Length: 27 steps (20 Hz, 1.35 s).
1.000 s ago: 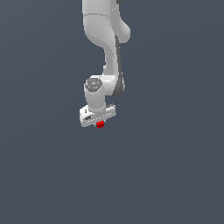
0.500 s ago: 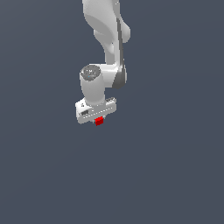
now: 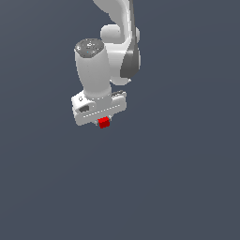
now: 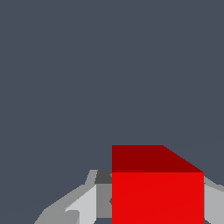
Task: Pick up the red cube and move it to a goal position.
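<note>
The red cube (image 3: 104, 123) is a tiny bright red block held just under my white gripper (image 3: 103, 121) in the exterior view. The gripper is shut on it, with the cube between the fingers, lifted off the dark grey surface. The fingers themselves are mostly hidden behind the gripper body there. In the wrist view the red cube (image 4: 157, 188) fills the near part of the picture, with a grey finger (image 4: 89, 201) on one side and another finger's edge (image 4: 214, 197) on the other side.
The white arm (image 3: 110, 51) rises above the gripper to the top of the exterior view. A plain dark grey surface (image 3: 178, 178) lies all around.
The arm has swung toward the camera and looks larger. The gripper and the red cube have kept together and moved slightly to the exterior view's left and up.
</note>
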{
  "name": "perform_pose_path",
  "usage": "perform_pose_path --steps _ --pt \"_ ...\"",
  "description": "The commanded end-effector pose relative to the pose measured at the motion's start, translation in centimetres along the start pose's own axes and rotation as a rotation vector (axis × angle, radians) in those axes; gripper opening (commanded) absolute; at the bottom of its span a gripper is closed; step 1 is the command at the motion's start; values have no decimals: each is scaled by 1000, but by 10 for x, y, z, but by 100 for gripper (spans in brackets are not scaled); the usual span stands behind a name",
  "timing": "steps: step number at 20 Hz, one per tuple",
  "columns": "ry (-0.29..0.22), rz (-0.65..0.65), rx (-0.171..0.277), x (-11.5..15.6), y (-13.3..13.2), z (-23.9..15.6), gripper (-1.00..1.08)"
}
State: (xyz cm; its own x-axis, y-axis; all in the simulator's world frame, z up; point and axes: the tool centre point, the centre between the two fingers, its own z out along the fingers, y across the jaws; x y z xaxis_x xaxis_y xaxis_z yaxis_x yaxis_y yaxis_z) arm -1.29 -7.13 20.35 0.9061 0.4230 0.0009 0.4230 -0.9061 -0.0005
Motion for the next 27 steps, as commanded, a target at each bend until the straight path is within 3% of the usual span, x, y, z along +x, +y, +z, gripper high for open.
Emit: perform_pose_path --steps 1,13,27 --pt "0 0 0 7 3 -25 -100" --pt "-1 -1 0 40 17 -122 -100" --pt "-1 -1 0 52 23 -154 -100"
